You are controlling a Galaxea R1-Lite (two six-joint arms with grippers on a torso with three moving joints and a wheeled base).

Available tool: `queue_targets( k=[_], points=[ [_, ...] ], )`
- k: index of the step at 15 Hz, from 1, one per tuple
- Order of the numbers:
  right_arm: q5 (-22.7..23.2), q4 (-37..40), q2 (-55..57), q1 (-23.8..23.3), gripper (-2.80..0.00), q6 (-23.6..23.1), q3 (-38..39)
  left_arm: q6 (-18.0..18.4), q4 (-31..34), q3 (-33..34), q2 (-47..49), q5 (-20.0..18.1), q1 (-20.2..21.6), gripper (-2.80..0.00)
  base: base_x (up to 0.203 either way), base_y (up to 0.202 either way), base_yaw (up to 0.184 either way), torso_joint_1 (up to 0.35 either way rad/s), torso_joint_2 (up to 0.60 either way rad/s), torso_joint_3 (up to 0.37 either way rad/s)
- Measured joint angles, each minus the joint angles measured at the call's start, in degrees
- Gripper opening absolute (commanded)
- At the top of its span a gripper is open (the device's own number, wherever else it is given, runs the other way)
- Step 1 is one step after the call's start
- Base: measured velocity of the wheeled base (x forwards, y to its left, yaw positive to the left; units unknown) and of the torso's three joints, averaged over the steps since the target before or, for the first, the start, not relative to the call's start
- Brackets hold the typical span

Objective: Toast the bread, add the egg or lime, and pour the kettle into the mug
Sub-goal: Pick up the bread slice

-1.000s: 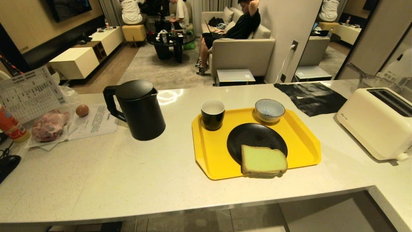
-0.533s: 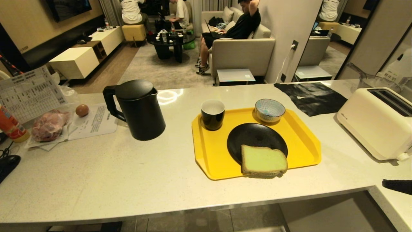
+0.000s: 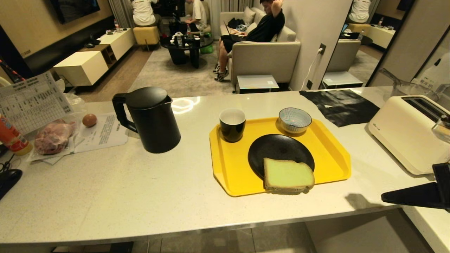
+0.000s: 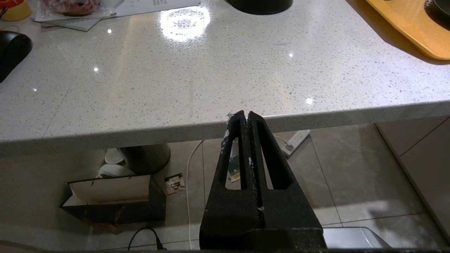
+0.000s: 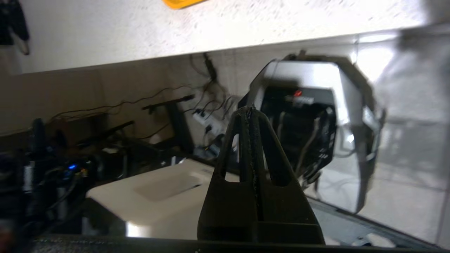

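A pale green slice of bread (image 3: 288, 174) lies on the near rim of a black plate (image 3: 276, 149) on the yellow tray (image 3: 228, 165). The black mug (image 3: 232, 124) with white inside stands at the tray's far left corner. The tall black kettle (image 3: 152, 119) stands left of the tray, and the egg (image 3: 89, 120) lies further left on papers. My right gripper (image 3: 386, 198) reaches in from the right edge, shut and empty, over the counter's near corner, right of the bread. My left gripper (image 4: 245, 114) is shut and empty, above the counter's front edge.
A cream toaster (image 3: 407, 133) stands at the right, with a black cloth (image 3: 339, 105) behind the tray. A striped bowl (image 3: 294, 120) sits at the tray's far right. Wrapped meat (image 3: 52, 137) and an orange bottle (image 3: 12, 138) lie far left. People sit in the room beyond.
My right arm has come into the head view from the right edge and moved toward the counter's corner, its shadow now on the countertop. Nothing on the counter has moved.
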Motion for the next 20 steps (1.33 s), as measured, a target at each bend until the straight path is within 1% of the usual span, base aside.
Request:
queue_targets(
  k=[2,4,7,9,10,12,13,16,17,20],
  points=[
    [3.2,1.0,2.7,0.1,-2.8,1.1,-1.4,0.0,0.0,0.0,0.0,0.0,0.0,-2.8,0.0,0.0,0.0,0.0,0.0,0.0],
    [3.5,0.7,5.6,-0.8,-2.8,0.5,-2.2,0.0,0.0,0.0,0.0,0.0,0.0,-2.8,0.0,0.0,0.0,0.0,0.0,0.0],
    [3.7,0.4,10.1,-4.4,-2.8,-5.5,-3.3,0.0,0.0,0.0,0.0,0.0,-0.1,-2.8,0.0,0.0,0.0,0.0,0.0,0.0],
    [3.8,0.4,12.7,-5.2,-2.8,-6.1,-3.4,0.0,0.0,0.0,0.0,0.0,0.0,-2.8,0.0,0.0,0.0,0.0,0.0,0.0],
    [3.9,0.3,13.9,-5.4,0.0,-6.0,-3.5,0.0,0.0,0.0,0.0,0.0,0.0,-2.8,0.0,0.0,0.0,0.0,0.0,0.0],
    [5.1,-0.7,16.1,-6.0,0.0,-5.7,-3.6,0.0,0.0,0.0,0.0,0.0,-0.1,-2.8,0.0,0.0,0.0,0.0,0.0,0.0],
    [6.4,-1.8,16.8,-6.2,0.0,-5.6,-3.1,0.0,0.0,0.0,0.0,0.0,-0.1,-2.8,0.0,0.0,0.0,0.0,0.0,0.0],
    [12.5,-5.2,19.3,-8.1,0.0,-5.4,-1.9,0.0,0.0,0.0,0.0,0.0,0.0,-2.8,0.0,0.0,0.0,0.0,0.0,0.0],
    [13.5,-6.5,20.3,-8.7,0.0,-5.3,-1.6,0.0,0.0,0.0,0.0,0.0,0.0,-2.8,0.0,0.0,0.0,0.0,0.0,0.0],
    [14.1,-13.4,23.1,-9.3,0.0,-2.8,0.7,0.0,0.0,0.0,0.0,0.0,0.0,-2.8,0.0,0.0,0.0,0.0,0.0,0.0]
  ],
)
